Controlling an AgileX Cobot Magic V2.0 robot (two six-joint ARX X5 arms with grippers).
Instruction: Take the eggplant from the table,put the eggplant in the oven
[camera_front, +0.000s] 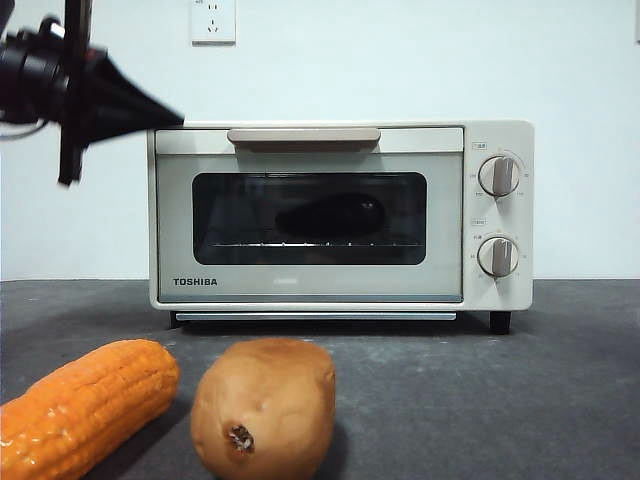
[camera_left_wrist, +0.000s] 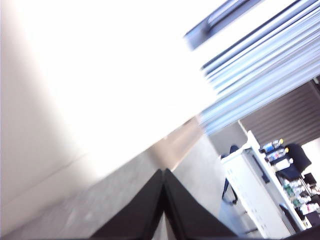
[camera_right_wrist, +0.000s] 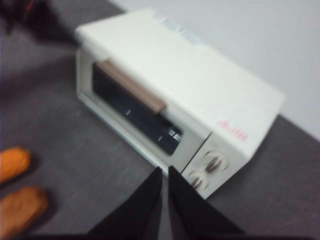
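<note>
The eggplant (camera_front: 330, 215) lies as a dark oval on the wire rack inside the cream Toshiba oven (camera_front: 300, 285), seen through the glass of the shut door. My left gripper (camera_front: 172, 121) hangs at the oven's upper left corner, beside the bar handle (camera_front: 303, 135). It is shut and holds nothing; in its wrist view the jaws (camera_left_wrist: 163, 172) meet against a grey surface. My right gripper (camera_right_wrist: 165, 170) is raised above the table in front of the oven (camera_right_wrist: 190, 70), shut and empty. The front view does not show it.
An orange corn cob (camera_front: 85, 400) and a tan potato (camera_front: 265, 405) lie near the front of the dark grey table (camera_front: 480, 400), to the left. They also show as the corn (camera_right_wrist: 12, 162) and potato (camera_right_wrist: 22, 207) in the right wrist view.
</note>
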